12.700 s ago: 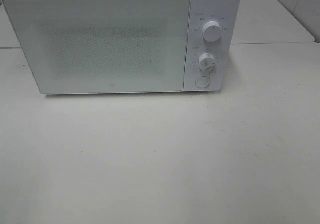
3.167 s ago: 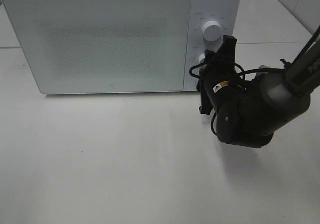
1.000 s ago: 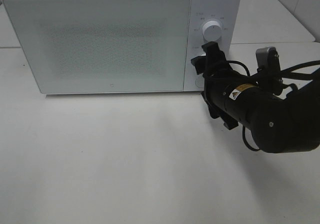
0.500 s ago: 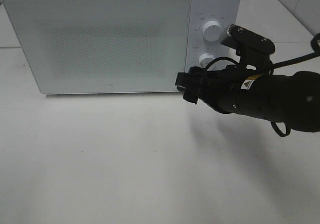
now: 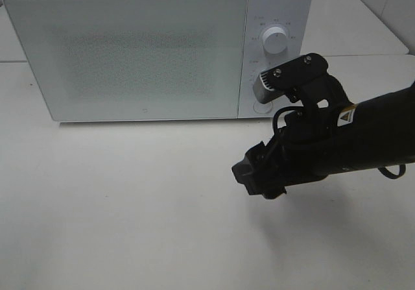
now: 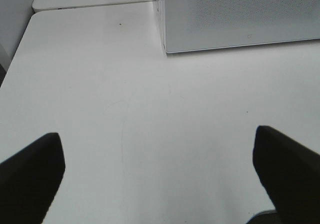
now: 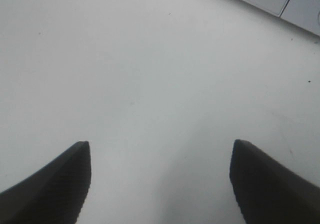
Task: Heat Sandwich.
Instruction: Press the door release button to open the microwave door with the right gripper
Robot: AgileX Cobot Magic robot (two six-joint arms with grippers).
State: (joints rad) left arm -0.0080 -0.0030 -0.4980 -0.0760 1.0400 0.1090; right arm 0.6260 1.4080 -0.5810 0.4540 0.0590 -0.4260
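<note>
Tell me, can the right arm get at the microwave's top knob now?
Probably yes: nothing stands between the right arm and the top knob, though its open fingers point away, toward the table.

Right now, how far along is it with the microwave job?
The heating looks set: the microwave is shut and no sandwich shows. In hand: the right hand, open and empty, hangs over the table before it. Left: only to draw the right arm back from the knobs.

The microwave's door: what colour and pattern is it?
The microwave's door is pale white-grey with fine speckled dots across its middle, clearest in the exterior high view.
</note>
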